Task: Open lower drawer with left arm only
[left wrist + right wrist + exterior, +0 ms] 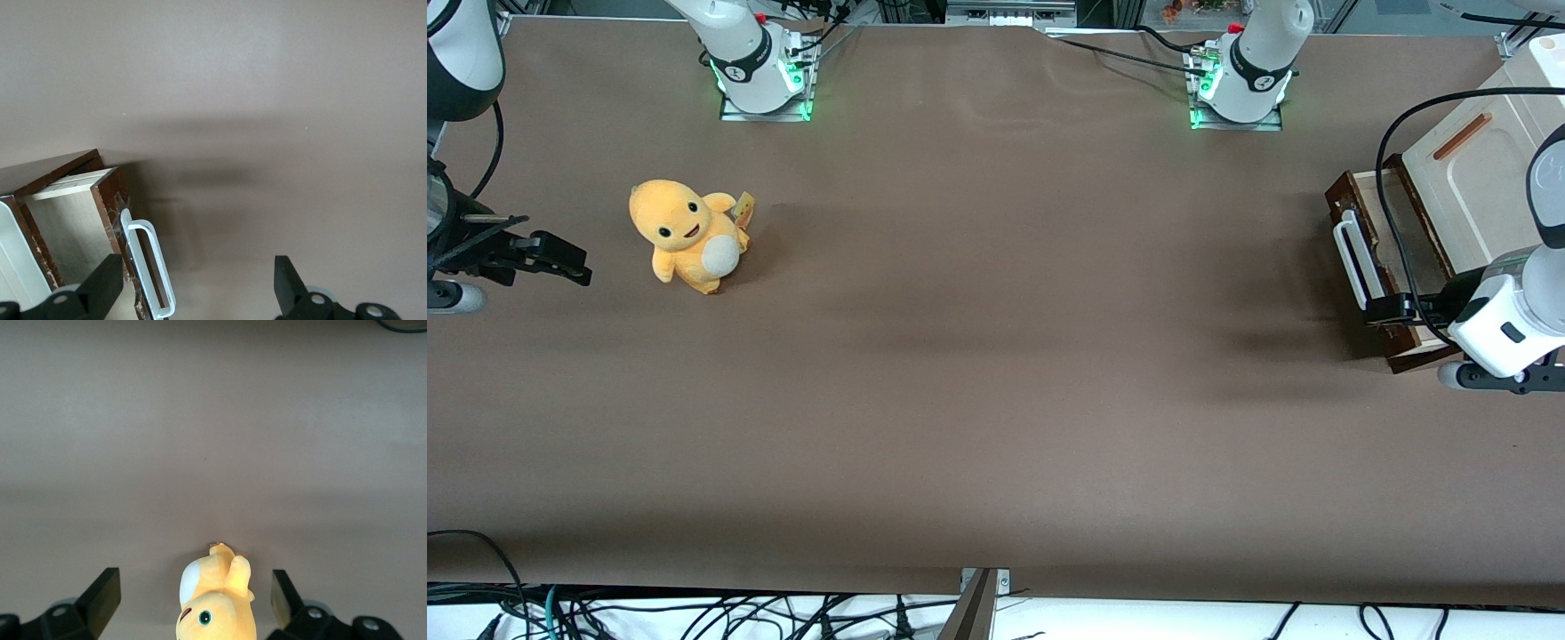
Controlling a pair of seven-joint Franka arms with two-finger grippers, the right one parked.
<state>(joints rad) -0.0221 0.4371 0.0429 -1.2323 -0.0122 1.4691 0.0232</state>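
Observation:
The lower drawer (1399, 233) stands partly pulled out of the cabinet (1485, 191), showing its pale inner sides (67, 227). Its dark brown front (112, 210) carries a long white bar handle (1352, 258) (151, 265). The left arm (1516, 307) hangs over the end of the drawer nearer the front camera. Its black gripper (1387, 308) (198, 277) is open. The handle and the drawer front lie between the wide-spread fingers, close to one finger (107, 280) and far from the other; no touch shows.
Above the drawer the cabinet has a cream panel with a small orange-brown handle (1463, 136). A yellow plush toy (689, 236) (217, 600) sits toward the parked arm's end of the brown table (996, 356). A black cable (1392, 178) loops over the drawer.

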